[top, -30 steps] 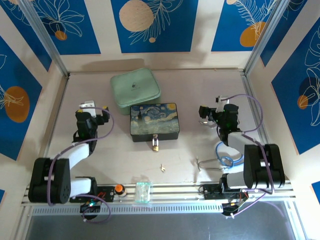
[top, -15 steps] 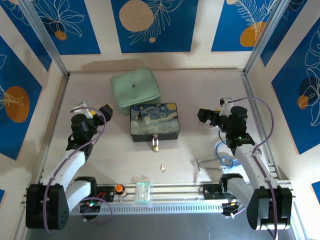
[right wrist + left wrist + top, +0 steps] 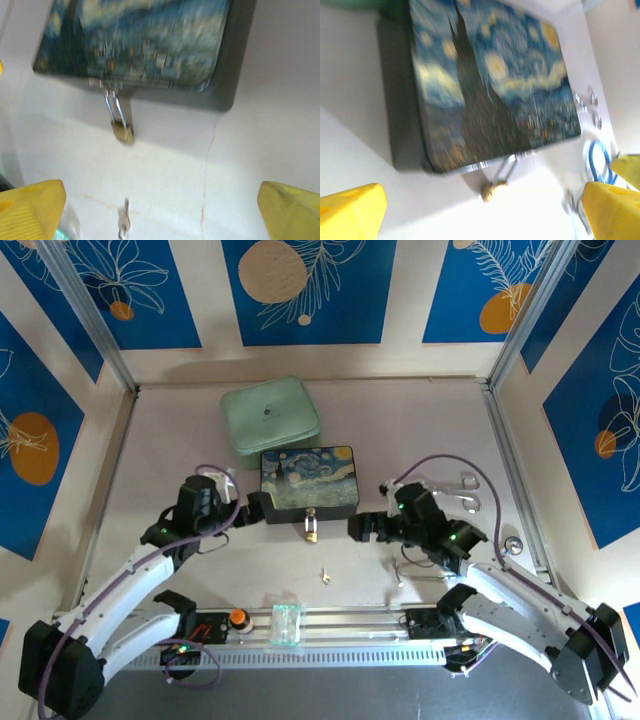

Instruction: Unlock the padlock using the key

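Observation:
The small brass padlock [image 3: 311,531] hangs by its silver shackle from the latch at the front of the painted starry-night box [image 3: 307,483]. It also shows as the padlock [image 3: 492,189] and the padlock [image 3: 122,131], blurred in both wrist views. The tiny key [image 3: 325,575] lies flat on the table in front of the padlock, apart from it; the key [image 3: 123,220] sits low in the right wrist view. My left gripper [image 3: 257,508] is open by the box's front left corner. My right gripper [image 3: 363,527] is open just right of the padlock. Neither holds anything.
A mint green case [image 3: 270,418] lies behind the box. A bent silver wire piece [image 3: 402,568] lies under the right arm, with a blue cable [image 3: 597,160] near it. A pair of silver scissors lies at the right. A clear plastic box [image 3: 287,622] stands on the front rail.
Both arms have swung down and inward from the table's sides toward the front of the painted box. The padlock, key and box have not moved.

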{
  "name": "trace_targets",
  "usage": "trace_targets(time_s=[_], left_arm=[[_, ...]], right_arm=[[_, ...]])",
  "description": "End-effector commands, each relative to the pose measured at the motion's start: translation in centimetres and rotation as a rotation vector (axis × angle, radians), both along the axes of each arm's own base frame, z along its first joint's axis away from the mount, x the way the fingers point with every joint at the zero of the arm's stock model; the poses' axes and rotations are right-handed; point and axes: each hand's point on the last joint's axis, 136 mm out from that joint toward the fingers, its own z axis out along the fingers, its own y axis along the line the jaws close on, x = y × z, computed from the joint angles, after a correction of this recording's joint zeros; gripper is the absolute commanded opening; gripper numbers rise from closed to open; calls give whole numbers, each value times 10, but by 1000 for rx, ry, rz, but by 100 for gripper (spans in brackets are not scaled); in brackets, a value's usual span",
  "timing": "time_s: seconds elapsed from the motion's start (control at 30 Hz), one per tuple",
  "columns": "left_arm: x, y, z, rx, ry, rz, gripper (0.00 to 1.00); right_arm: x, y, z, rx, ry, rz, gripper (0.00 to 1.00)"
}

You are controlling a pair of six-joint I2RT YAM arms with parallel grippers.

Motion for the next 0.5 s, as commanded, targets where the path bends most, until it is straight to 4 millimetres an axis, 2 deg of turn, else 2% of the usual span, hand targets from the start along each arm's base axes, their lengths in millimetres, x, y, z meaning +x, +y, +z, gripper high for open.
trace_targets(time_s=[0.0,0.13,0.37,0.47], left_arm=[[-21,-7,-14,21,96,-9,99],[-33,-22,-19,19,109,-28,99],[-51,-39,-48,51,208,-10,99],[-54,-42,-49,54,205,1,99]], right_arm=[[-20,-3,-31,-97,89,-53,93],[-41,18,-43,-143,90,15,91],[-65,52,-69,-221,111,57,84],[-69,66,-76,-290,123,82,74]])
